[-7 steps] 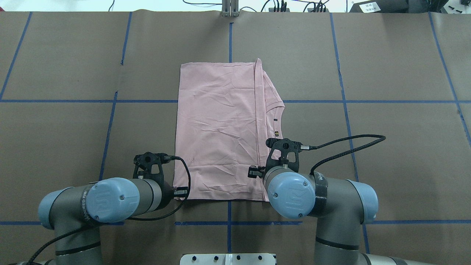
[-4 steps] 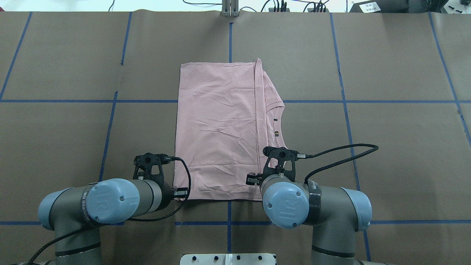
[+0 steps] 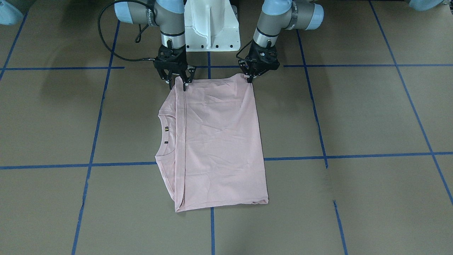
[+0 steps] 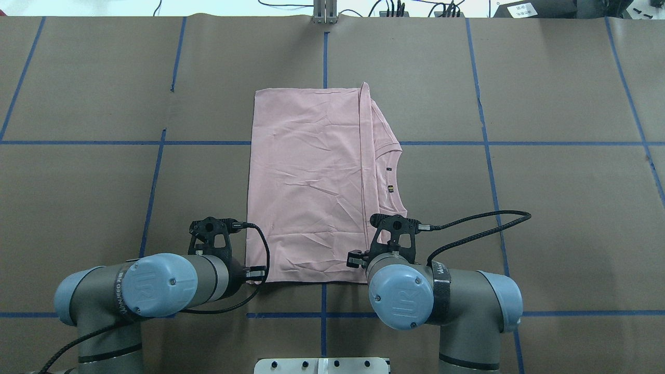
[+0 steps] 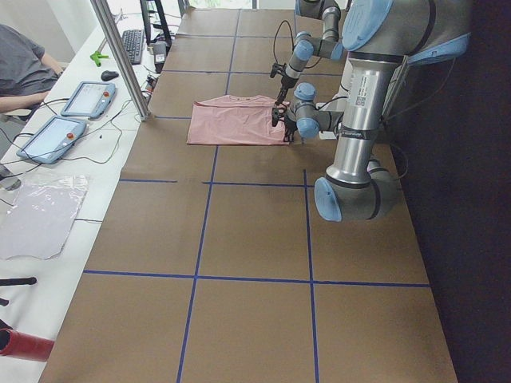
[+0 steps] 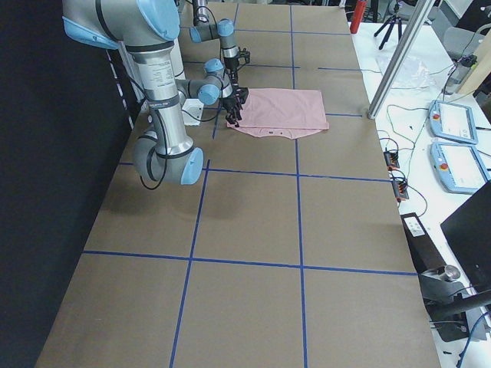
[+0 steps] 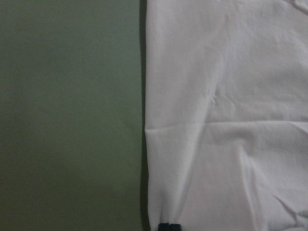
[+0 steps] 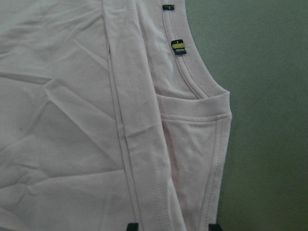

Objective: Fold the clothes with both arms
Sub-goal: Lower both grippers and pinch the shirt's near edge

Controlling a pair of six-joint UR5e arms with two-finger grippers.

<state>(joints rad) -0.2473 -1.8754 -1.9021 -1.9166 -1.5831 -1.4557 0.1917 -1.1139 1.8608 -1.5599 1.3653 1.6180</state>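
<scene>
The pale pink T-shirt (image 3: 219,141) lies folded on the brown table, plain back up, its ribbed collar (image 3: 166,132) at the side under my right arm. It also shows in the overhead view (image 4: 306,182). My left gripper (image 3: 250,78) points down with its jaws closed on the shirt's near corner; the left wrist view shows one dark tip (image 7: 169,226) at the cloth's edge. My right gripper (image 3: 177,85) is open, its fingertips (image 8: 132,225) straddling the folded edge at the other near corner. The Snoopy print is hidden.
The white pedestal base (image 3: 211,28) stands just behind both grippers. A black cable (image 4: 483,218) loops off the right wrist over the table. Blue tape lines (image 4: 324,57) cross the table. A metal post (image 5: 120,56) and tablets (image 5: 64,120) stand at the far edge.
My right arm has drawn back toward the robot and a little to the left, bringing its gripper to the shirt's near corner. The left arm and the shirt have not moved.
</scene>
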